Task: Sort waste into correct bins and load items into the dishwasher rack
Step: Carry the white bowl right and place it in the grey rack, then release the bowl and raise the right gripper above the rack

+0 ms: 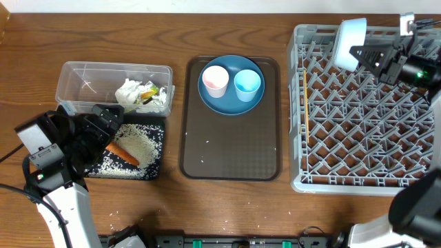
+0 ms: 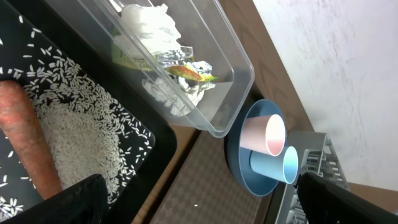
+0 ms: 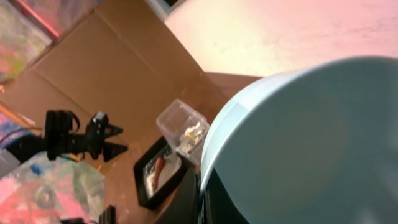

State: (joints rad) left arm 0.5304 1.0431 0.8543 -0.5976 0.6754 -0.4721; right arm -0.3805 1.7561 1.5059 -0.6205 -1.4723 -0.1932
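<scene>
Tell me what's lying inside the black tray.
Loose white rice and an orange carrot lie in the black tray. The open left tool hangs over its left end, so whatever lies beneath there is hidden.

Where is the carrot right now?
Overhead view, left side: the carrot lies on rice in the black tray, beside the clear box and the left gripper.

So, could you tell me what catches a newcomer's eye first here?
The grey rack on the right, where the right tool holds a pale bowl over its far corner. Then the blue plate carrying a pink cup and a light blue cup on the central brown tray.
</scene>
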